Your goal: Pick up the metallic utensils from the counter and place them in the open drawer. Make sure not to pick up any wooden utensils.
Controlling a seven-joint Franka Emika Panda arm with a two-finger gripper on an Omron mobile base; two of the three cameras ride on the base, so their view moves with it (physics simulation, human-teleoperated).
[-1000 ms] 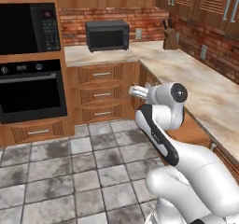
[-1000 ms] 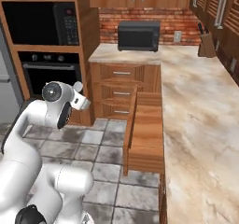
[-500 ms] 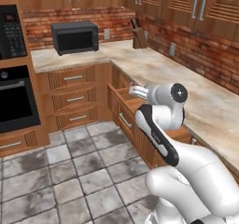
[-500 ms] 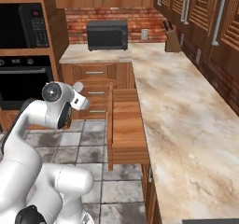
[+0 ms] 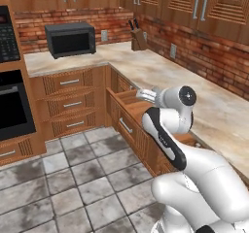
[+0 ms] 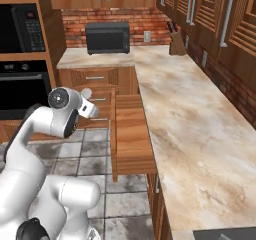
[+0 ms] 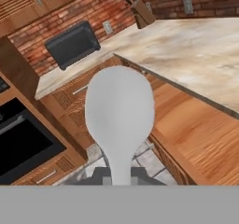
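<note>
The claw [image 7: 120,181] is gripping a silver spoon [image 7: 120,113] by its handle, bowl pointing forward, and is hanging beside the open drawer [image 6: 131,134] under the table [image 6: 200,129].

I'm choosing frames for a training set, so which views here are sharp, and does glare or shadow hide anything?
Hand view: the spoon the gripper holds looms large, flat grey and soft-edged, hiding part of the open drawer. Left base view: evenly lit, no glare; the microwave reads clearly. Right base view: the counter is bright, its marbling slightly blurred, with no hard shadows.
</note>
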